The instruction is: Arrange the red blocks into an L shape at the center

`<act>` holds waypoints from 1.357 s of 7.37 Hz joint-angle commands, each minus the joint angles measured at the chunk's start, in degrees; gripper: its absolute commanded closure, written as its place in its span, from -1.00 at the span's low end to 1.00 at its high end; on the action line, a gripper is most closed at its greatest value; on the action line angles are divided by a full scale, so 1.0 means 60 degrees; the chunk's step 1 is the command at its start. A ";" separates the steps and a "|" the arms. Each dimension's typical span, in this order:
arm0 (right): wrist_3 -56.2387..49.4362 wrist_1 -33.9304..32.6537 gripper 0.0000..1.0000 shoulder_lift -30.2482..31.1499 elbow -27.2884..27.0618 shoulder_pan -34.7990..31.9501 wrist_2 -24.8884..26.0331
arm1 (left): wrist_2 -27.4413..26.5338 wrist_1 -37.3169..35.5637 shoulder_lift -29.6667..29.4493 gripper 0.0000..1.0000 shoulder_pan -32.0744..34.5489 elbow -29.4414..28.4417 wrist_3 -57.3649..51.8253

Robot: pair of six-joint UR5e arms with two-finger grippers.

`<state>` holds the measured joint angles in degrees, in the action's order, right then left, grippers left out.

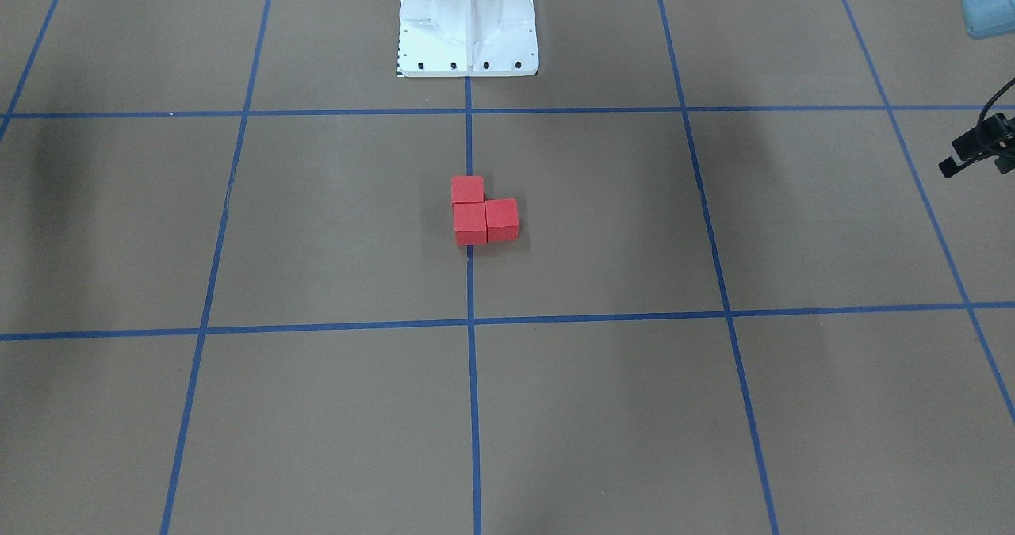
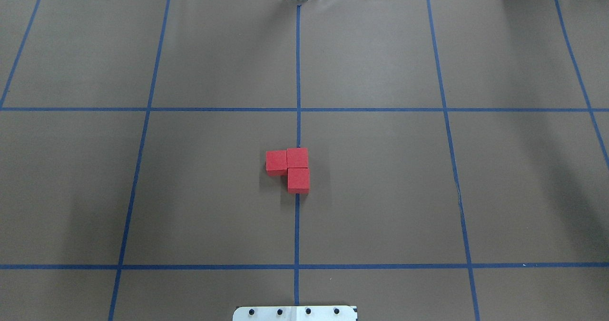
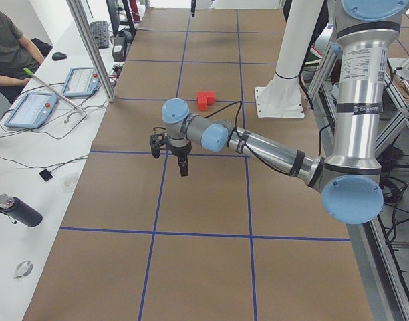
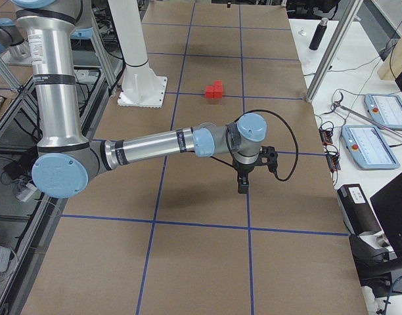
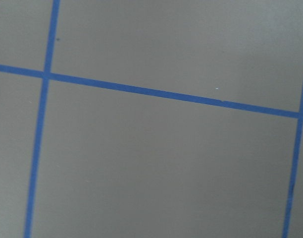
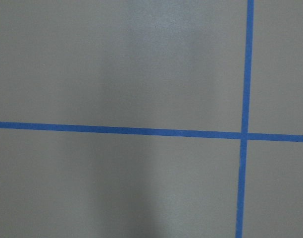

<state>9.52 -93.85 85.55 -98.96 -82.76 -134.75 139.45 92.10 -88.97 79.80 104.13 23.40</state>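
Three red blocks [image 2: 297,158] lie touching in an L shape on the central blue line at the center of the brown gridded surface [image 2: 380,192]. They also show in the front-facing view [image 1: 469,223], the left view [image 3: 204,100] and the right view [image 4: 215,90]. My left gripper [image 3: 183,168] hangs over the surface far to the blocks' left; it is open. My right gripper [image 4: 242,186] hangs far to their right, and it is open too. Both wrist views show only bare surface and tape lines.
The white robot base [image 1: 468,24] stands behind the blocks. A black part of the left wrist [image 1: 979,143] shows at the front-facing view's right edge. A side bench with tablets [image 3: 31,110] and a bottle [image 3: 17,210] lies beyond the surface.
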 commanded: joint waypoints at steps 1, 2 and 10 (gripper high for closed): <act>-0.0151 -0.0267 -1.00 -0.0079 -0.0016 -0.0137 -0.0159 | 0.0006 0.0002 -0.0055 -1.00 0.0337 -0.0333 -0.0513; -0.0151 -0.0208 -1.00 0.0051 -0.0045 -0.0137 -0.0174 | -0.0009 0.0002 -0.0040 -1.00 0.0338 -0.0406 -0.0574; -0.0327 -0.0047 -1.00 0.0447 0.0482 -0.0489 -0.0086 | -0.0038 0.0090 -0.0040 -1.00 0.0792 -0.0804 -0.1878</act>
<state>7.50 -94.13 87.74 -96.43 -85.70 -135.14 139.18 92.56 -89.01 84.49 98.70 12.17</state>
